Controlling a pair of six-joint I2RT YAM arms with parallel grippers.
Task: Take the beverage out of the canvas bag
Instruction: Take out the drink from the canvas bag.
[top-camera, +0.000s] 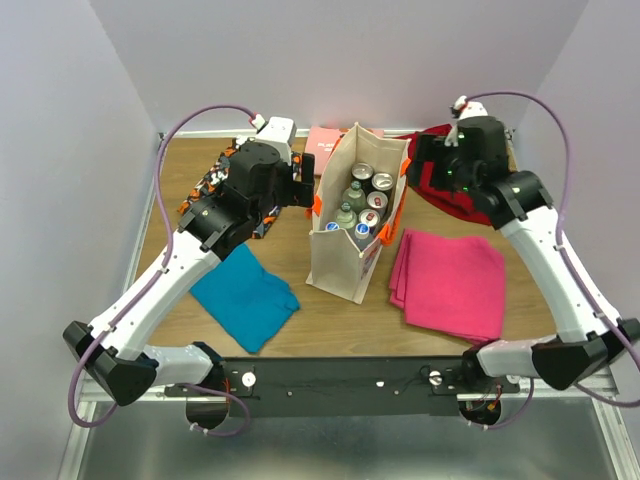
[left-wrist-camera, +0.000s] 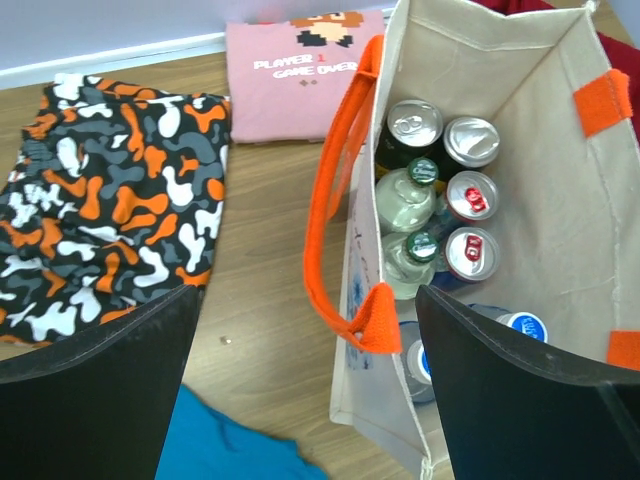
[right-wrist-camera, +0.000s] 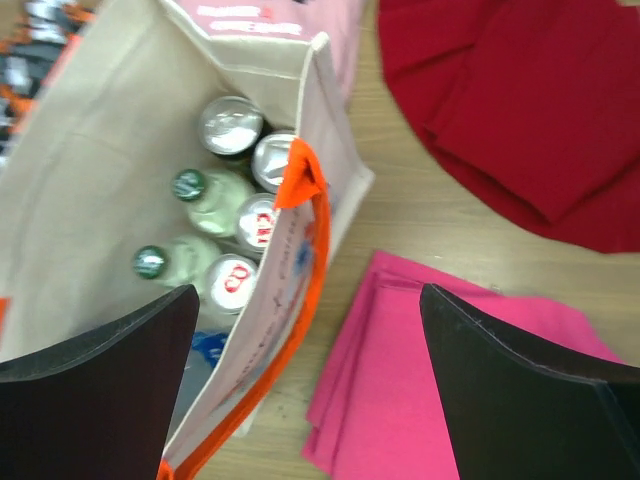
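Observation:
The beige canvas bag stands upright mid-table with its mouth wide. Inside it are beverages: several silver-topped cans and green-capped glass bottles, also seen in the right wrist view. My left gripper is open beside the bag's left wall; its jaws are short of the orange handle and hold nothing. Beside the bag's right wall my right gripper is open too, with the other orange handle beyond its fingertips, untouched.
A camouflage cloth and a pink printed shirt lie at the back left. In front of the left arm is a teal cloth. A folded pink cloth and a red cloth lie right of the bag.

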